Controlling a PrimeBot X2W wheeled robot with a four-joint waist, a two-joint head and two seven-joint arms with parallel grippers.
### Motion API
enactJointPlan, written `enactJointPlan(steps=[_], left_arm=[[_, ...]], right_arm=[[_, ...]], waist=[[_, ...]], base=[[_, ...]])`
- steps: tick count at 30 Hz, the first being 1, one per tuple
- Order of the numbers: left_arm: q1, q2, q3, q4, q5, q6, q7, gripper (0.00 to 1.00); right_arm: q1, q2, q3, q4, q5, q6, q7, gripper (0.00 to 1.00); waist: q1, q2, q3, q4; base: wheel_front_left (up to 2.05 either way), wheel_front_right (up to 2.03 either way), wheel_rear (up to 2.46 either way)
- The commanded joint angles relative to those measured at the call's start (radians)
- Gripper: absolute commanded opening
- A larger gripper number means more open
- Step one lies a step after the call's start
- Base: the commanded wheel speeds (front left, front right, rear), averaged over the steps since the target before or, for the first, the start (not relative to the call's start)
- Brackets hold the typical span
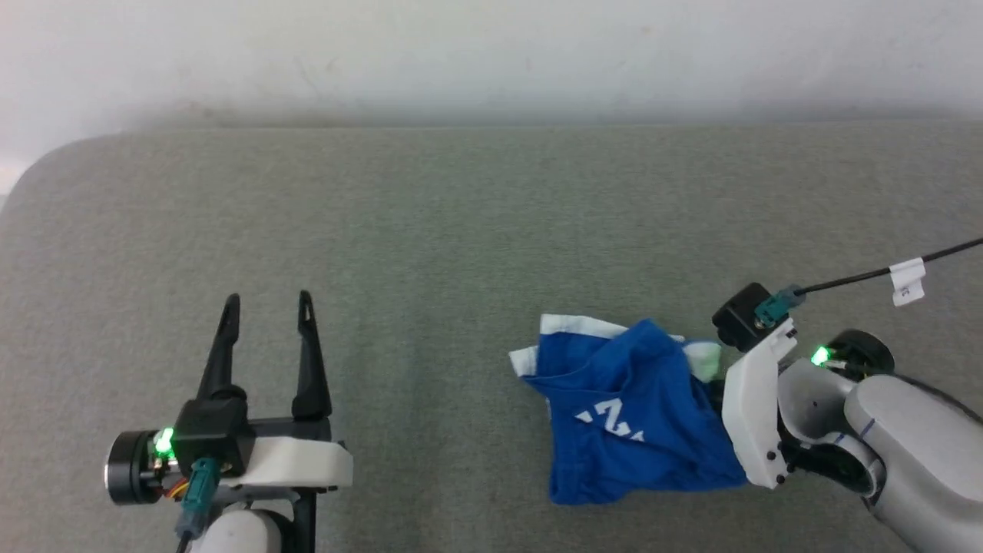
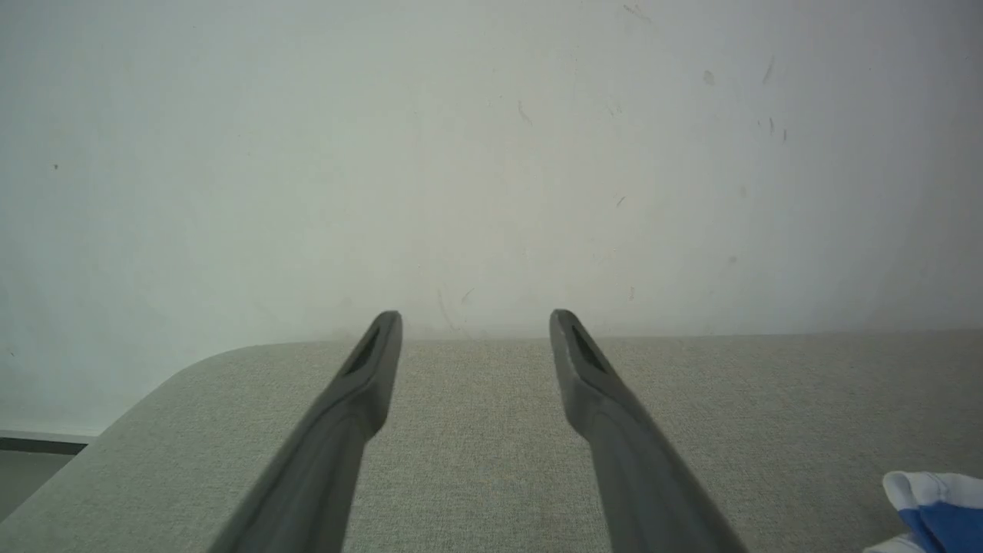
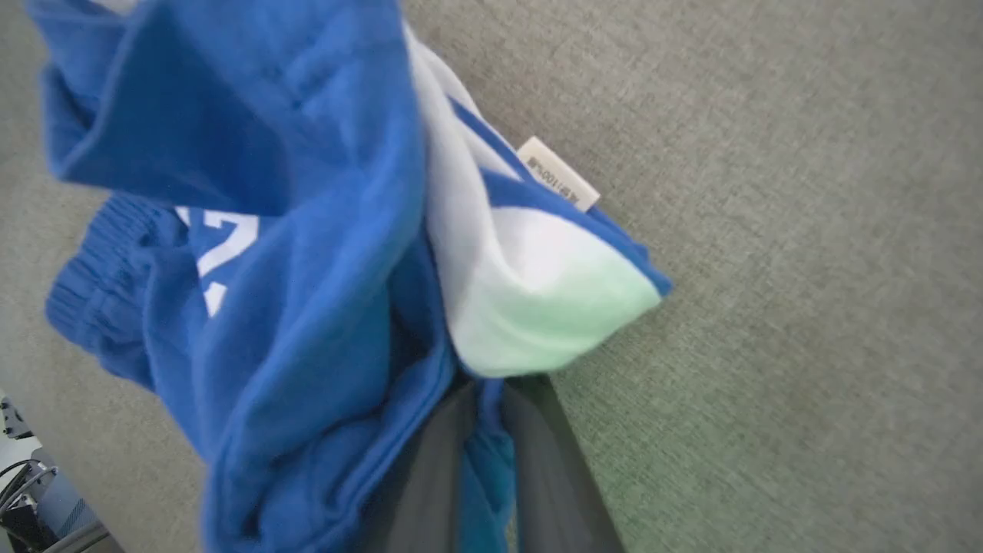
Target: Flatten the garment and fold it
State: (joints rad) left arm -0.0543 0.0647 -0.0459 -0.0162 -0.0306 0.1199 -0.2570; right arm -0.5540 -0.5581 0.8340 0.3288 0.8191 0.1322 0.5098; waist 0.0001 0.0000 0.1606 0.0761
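The bright blue shorts [image 1: 630, 411] lie crumpled on the grey cushioned surface at the lower right of the head view, white stripe edges at the top left and a white print across the middle. My right gripper [image 3: 480, 399] is shut on a fold of the blue cloth, which bunches over the fingertips; the gathered waistband [image 3: 92, 284] and a small white label [image 3: 558, 173] show beside it. In the head view the cloth hides these fingers. My left gripper [image 1: 265, 307] stands open and empty at the lower left, well apart from the shorts [image 2: 933, 511].
The grey fabric surface [image 1: 461, 230] ends at a pale wall behind and curves off at the far left corner. A black cable with a white tag [image 1: 908, 279] runs from my right wrist toward the right edge.
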Motion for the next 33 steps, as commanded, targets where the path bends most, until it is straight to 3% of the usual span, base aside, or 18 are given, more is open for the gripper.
enactJointPlan(steps=[1, 9, 15, 20, 26, 33], left_arm=[[0.013, 0.000, 0.008, -0.006, 0.007, 0.006, -0.005, 1.00], [0.023, 0.012, 0.042, -0.058, 0.016, 0.022, -0.005, 1.00], [-0.020, 0.045, 0.048, -0.101, 0.037, 0.021, -0.005, 1.00], [-0.088, 0.075, 0.025, -0.118, 0.053, 0.006, -0.005, 1.00], [-0.171, 0.084, -0.023, -0.138, 0.064, -0.004, -0.005, 1.00], [-0.213, 0.088, -0.048, -0.149, 0.058, 0.011, -0.005, 1.00]], right_arm=[[-0.029, -0.014, 0.007, -0.026, -0.003, -0.002, -0.010, 0.00], [-0.121, -0.148, 0.008, -0.214, -0.031, -0.002, 0.005, 0.00], [-0.176, -0.242, -0.063, -0.192, -0.063, -0.002, 0.009, 0.00], [-0.237, -0.312, -0.103, -0.084, -0.170, -0.002, -0.007, 0.00], [-0.331, -0.318, -0.174, 0.130, -0.274, -0.002, -0.055, 0.00], [-0.438, -0.243, -0.248, 0.374, -0.368, -0.002, -0.104, 0.00]], waist=[[-0.0001, 0.0000, -0.012, -0.054], [-0.0001, 0.0000, 0.070, -0.258], [-0.0001, 0.0000, 0.198, -0.367], [-0.0001, 0.0000, 0.294, -0.369], [-0.0001, 0.0000, 0.386, -0.313], [-0.0001, 0.0000, 0.433, -0.271]], base=[[0.00, 0.00, 0.00], [0.00, 0.00, 0.00], [0.00, 0.00, 0.00], [0.00, 0.00, 0.00], [0.00, 0.00, 0.00], [0.00, 0.00, 0.00]])
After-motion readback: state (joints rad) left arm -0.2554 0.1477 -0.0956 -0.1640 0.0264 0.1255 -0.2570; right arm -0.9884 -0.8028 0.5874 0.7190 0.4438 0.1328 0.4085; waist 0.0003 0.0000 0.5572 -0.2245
